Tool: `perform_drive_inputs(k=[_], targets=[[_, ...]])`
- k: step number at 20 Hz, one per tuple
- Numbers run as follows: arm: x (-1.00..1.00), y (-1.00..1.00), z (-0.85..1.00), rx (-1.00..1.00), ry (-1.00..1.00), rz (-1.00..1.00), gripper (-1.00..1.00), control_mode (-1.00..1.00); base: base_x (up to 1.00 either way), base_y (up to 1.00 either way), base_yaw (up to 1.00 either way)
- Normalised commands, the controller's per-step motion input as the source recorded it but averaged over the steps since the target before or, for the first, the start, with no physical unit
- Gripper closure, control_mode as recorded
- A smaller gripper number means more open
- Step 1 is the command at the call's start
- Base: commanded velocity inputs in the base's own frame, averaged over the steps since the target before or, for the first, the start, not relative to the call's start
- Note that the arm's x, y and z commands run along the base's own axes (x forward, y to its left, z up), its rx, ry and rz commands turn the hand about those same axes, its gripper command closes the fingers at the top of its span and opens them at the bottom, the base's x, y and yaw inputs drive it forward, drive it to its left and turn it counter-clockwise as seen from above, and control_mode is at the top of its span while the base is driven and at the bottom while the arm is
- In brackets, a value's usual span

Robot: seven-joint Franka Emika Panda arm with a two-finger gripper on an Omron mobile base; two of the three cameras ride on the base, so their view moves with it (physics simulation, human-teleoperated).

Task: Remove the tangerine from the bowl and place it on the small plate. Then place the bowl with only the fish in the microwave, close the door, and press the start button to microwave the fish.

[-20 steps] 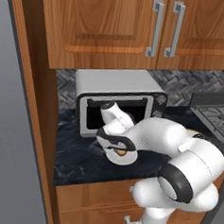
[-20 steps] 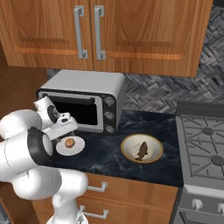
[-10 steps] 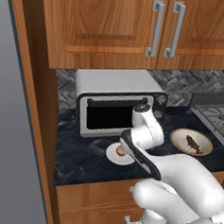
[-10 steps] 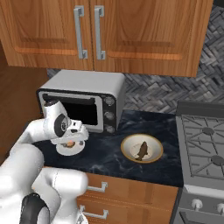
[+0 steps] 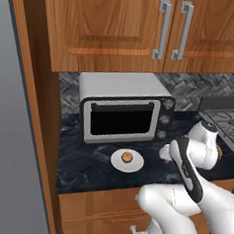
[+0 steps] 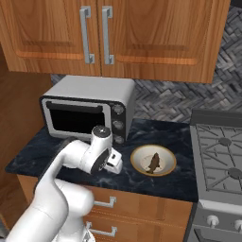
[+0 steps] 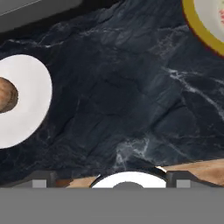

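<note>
- While it hovers over bare bench [image 7: 131,96] between plate and bowl, the gripper [image 6: 115,162] stands wide open and empty.
- Tangerine [image 5: 127,156] sits on the small plate [image 5: 119,161], before the toaster oven [image 5: 124,112].
- Bowl [image 6: 137,159] holds just the fish [image 6: 153,163], beside the stove [image 6: 220,156].

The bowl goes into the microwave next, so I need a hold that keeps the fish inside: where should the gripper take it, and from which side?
Grip the bowl by its near rim, coming from above with one finger inside and one outside. It is shallow and upright, and the fish lies mid-bowl, so the rim is probably clear. The gripper is open beside it.
</note>
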Motion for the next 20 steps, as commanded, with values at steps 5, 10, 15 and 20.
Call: perform_drive_inputs(k=[5,10,15,20], targets=[[-0.03,-1.00,0.21,0.34,0.00,-0.24,-1.00,-1.00,0.00,0.00,0.00],[-0.14,-1.00,0.08,0.37,-0.03,-0.21,-1.00,-1.00,0.00,0.00,0.00],[-0.01,-1.00,0.13,0.32,-0.12,-0.11,-1.00,-1.00,0.00,0.00,0.00],[0.00,-1.00,0.15,0.27,-0.10,-0.09,-1.00,-1.00,0.00,0.00,0.00]])
